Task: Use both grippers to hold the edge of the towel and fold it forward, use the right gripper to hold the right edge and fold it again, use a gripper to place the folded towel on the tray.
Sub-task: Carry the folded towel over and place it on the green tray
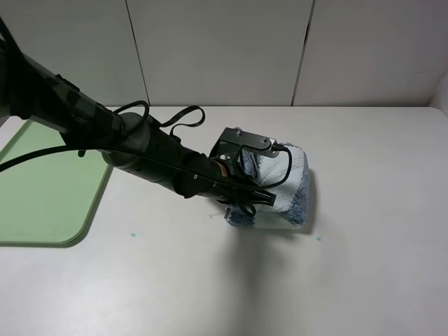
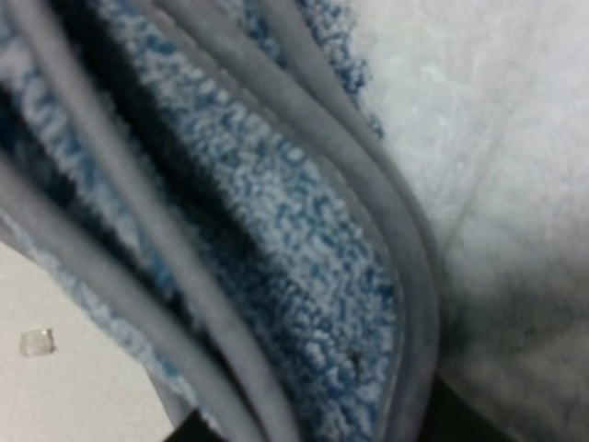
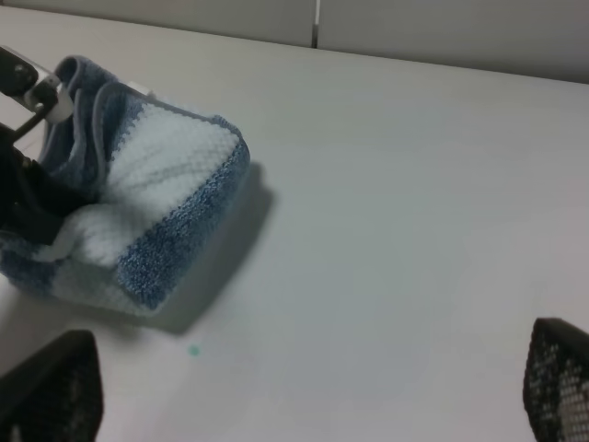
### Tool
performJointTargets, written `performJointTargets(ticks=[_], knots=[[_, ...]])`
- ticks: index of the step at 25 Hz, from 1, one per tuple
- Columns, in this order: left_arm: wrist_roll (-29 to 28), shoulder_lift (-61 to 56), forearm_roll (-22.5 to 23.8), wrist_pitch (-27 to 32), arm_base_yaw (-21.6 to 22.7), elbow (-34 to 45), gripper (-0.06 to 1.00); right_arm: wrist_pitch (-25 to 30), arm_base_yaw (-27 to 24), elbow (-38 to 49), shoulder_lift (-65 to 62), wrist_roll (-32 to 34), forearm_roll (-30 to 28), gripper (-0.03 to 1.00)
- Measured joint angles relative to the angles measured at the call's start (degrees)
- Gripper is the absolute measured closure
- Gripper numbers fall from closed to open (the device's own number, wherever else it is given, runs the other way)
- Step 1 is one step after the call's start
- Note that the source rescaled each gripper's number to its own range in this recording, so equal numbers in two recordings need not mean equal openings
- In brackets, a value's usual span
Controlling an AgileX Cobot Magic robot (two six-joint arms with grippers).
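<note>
Blue-and-white striped waffle towel (image 1: pixel 283 189) sits as a compact folded bundle on the white table (image 1: pixel 364 266), right of centre and well apart from the flat pale-green plastic tray (image 1: pixel 42 189) at the table's left side. Both folds look done, judging by the several grey hem (image 2: pixel 405 267) layers stacked together in the left wrist view. Black left hand (image 1: pixel 246 198) reaches across the middle and is down on the bundle's left side; it has closed on the cloth. Right hand (image 3: pixel 304 387) hangs clear of the towel, jaws wide apart, nothing in them. Remaining, by my reading: carry the bundle left, set it on the tray.
</note>
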Motion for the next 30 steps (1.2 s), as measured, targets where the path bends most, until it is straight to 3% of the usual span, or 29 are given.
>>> performJointTargets(ticks=[15,30], knots=[[2.7,-3.6,0.0,6.4,1.2,0.6,0.76,0.0,0.0,0.0,0.0,0.0,0.1,-0.03],[3.4,-15.2,6.1,9.7,14.7,10.7,0.77,-0.1,0.0,0.0,0.0,0.0,0.4,-0.03]])
